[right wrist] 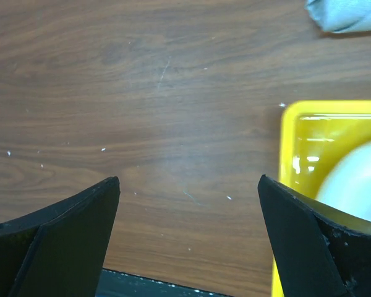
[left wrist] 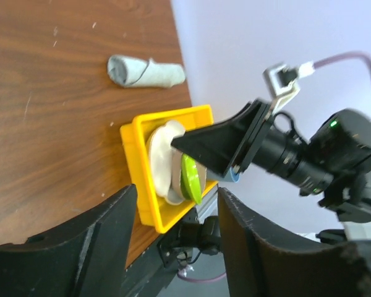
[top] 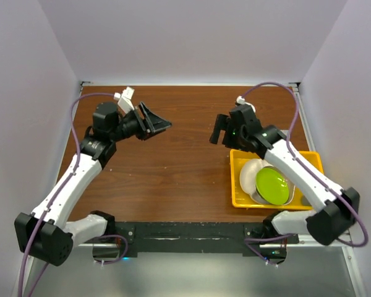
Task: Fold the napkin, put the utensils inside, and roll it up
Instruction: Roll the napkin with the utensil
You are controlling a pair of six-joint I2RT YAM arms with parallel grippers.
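- While its base sits at the lower left of the overhead view, the left arm [top: 68,192] reaches up to the upper left of the brown wooden table [top: 173,173].
- Left gripper [top: 157,124]: upper left of centre in the overhead view, pointing right. Its jaws stand parted with nothing between them.
- Right gripper [top: 217,131]: just right of centre in the overhead view, facing the left gripper across bare wood. Its jaws are spread wide and empty, and its wrist view shows only tabletop between the fingers [right wrist: 68,235].
- Yellow tray [top: 235,182]: lower right of the overhead view, partly beneath the right arm [top: 309,179]. It holds a white dish [top: 248,174] and, touching it, a lime-green plate [top: 272,184].
- Napkin [left wrist: 145,72]: light grey and rolled into a short cylinder. It lies on the table in the upper middle of the left wrist view, apart from the tray and near the table's edge. One end shows in the upper right corner of the right wrist view, above the tray's corner. The overhead view shows only part of it, behind the right arm.
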